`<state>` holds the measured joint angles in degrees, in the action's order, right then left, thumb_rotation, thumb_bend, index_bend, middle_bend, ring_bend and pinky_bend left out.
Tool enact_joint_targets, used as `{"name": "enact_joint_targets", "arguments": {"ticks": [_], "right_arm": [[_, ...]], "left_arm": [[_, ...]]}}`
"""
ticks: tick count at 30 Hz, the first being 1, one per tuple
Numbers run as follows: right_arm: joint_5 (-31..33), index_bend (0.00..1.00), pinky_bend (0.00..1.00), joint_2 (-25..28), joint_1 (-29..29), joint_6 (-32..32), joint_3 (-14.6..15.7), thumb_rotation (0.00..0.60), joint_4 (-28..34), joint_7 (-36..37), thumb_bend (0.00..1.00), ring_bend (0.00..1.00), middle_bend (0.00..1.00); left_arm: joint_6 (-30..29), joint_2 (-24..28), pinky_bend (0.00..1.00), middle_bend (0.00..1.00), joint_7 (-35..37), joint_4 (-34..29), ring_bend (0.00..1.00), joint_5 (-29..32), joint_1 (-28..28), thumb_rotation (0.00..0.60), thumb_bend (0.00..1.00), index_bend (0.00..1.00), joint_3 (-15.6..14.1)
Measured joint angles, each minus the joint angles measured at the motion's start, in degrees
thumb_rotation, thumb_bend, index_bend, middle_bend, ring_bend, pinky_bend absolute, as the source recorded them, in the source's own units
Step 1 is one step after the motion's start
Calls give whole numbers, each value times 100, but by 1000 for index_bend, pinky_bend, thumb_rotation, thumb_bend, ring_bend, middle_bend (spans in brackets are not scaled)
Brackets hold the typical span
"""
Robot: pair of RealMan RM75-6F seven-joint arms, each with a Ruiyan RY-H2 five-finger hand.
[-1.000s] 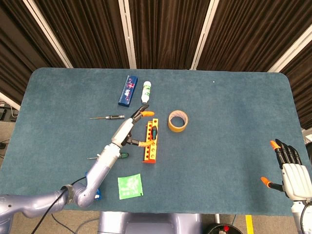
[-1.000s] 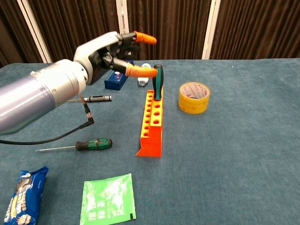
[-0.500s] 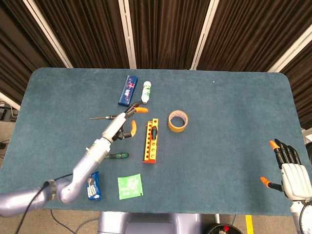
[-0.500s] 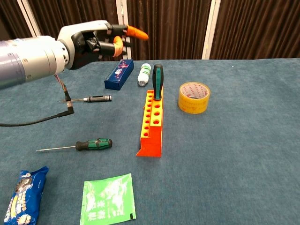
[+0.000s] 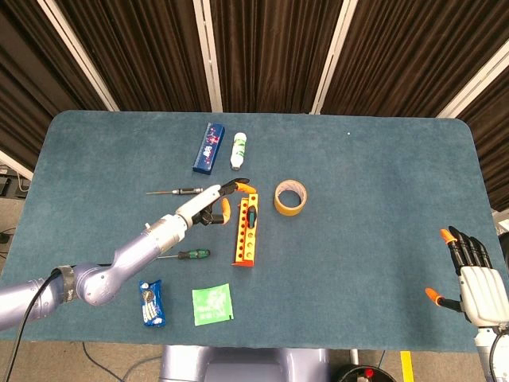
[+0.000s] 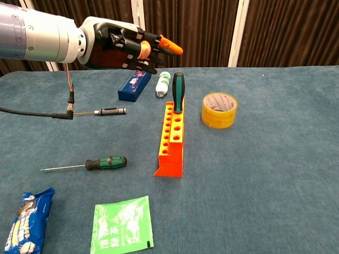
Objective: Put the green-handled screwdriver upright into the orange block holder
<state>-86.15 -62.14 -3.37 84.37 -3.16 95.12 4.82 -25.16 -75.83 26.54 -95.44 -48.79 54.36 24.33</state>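
Observation:
A green-and-black-handled screwdriver (image 6: 178, 92) (image 5: 251, 216) stands upright in a hole at the far end of the orange block holder (image 6: 170, 145) (image 5: 244, 239). My left hand (image 6: 127, 42) (image 5: 210, 204) hovers above and to the left of it. It holds nothing, and its orange-tipped fingers point toward the holder without touching it. A second green-handled screwdriver (image 6: 106, 162) (image 5: 191, 255) lies flat on the table, left of the holder. My right hand (image 5: 475, 278) stays by the table's near right corner, its fingers spread and nothing in it.
A yellow tape roll (image 6: 219, 110) (image 5: 290, 197) sits right of the holder. Behind it are a blue box (image 6: 133, 84) and a white bottle (image 6: 163, 84). A black screwdriver (image 6: 106, 111) lies at the left. A green packet (image 6: 122, 225) and a blue snack pack (image 6: 26, 222) lie near the front.
My left hand has drawn back from the upright screwdriver's handle, up and to the left. The screwdriver stays standing in the holder. My right hand has not moved.

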Motion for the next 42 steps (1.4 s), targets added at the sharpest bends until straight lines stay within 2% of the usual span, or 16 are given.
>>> {"name": "enact_joint_targets", "arguments": {"ticks": [42], "right_arm": [[-19, 0, 0, -18, 6, 45, -9, 600, -9, -8, 64, 0, 0]], "left_arm": [[219, -56, 55, 0, 337, -244, 0, -253, 57, 600, 1000, 200, -130]]}}
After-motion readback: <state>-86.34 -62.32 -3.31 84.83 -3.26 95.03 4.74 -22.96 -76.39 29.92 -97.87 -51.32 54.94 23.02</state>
